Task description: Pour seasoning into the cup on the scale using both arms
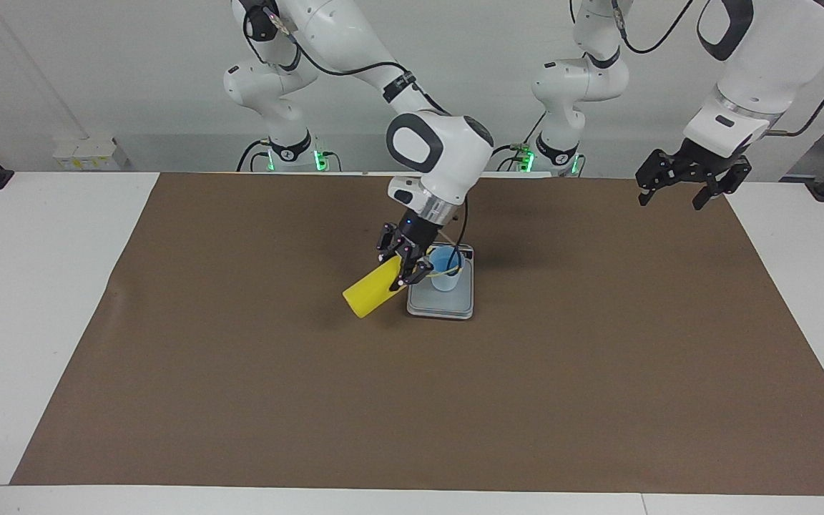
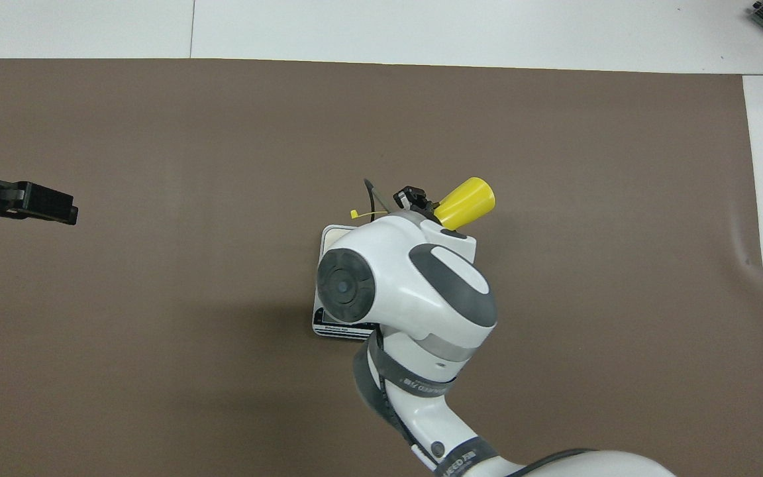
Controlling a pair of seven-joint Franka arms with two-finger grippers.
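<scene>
Our right jaws (image 1: 405,266) are pinched on the bottle (image 1: 371,293), gripping it up near its neck. We hold it tipped well over, base out over the brown mat (image 1: 240,372) toward the right arm's end of the counter (image 1: 40,300), nozzle end turned toward the cup (image 1: 446,270). In the facing view the nozzle itself is masked by the jaws, and we can only see the yellow tether strap lying across the cup's mouth. The cup stands on the scale (image 1: 440,304), mid-counter. From overhead our right arm covers cup and most of the scale; only the bottle's base (image 2: 466,201) and a scrap of the strap (image 2: 356,214) show past the wrist.

Our left jaws (image 1: 691,180) are spread and hold nothing, and that arm waits up over the mat's corner at the left arm's end, well apart from the scale.

We judge that we are at the pour itself: bottle tilted, nozzle brought to the cup. We cannot tell whether anything is flowing. Next we need the nozzle squarely above the cup's opening and a steeper tilt or a squeeze, kept gentle so the light cup is not nudged off the plate. If a squeeze is wanted, our left arm may have to come across.
</scene>
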